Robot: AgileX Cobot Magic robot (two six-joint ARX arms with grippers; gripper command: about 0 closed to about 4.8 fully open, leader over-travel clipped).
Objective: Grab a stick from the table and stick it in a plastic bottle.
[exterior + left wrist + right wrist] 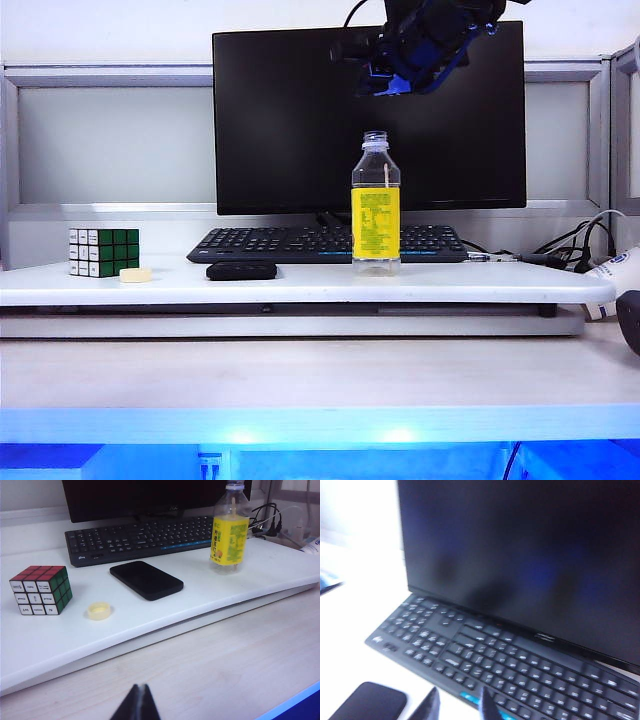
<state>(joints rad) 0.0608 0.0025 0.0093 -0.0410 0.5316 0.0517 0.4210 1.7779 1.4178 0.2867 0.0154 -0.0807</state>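
Right gripper (pixel 459 705) hangs above my plastic bottle (pixel 376 205), jaws parted, empty.
Stick (pixel 385 180) stands inside the bottle; left gripper (pixel 138 703) shut over the table (pixel 225 665).

bottle: small clear plastic bottle (pixel 376 203) with a bright yellow label
stick: thin pale wooden stick (pixel 385 178) inside it
cube: puzzle cube (pixel 40 589), red top, white and green sides, black grid
phone: flat black phone (pixel 146 579)
keyboard: black keyboard (pixel 141 538), blue strip
shelf: white raised board (pixel 150 611)
table: pale whitish wood-grain table (pixel 225 665)

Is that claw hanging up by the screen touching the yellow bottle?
Apart. The exterior view shows the right gripper hanging above the plastic bottle, with dark monitor visible between its fingertips and the bottle's open neck.
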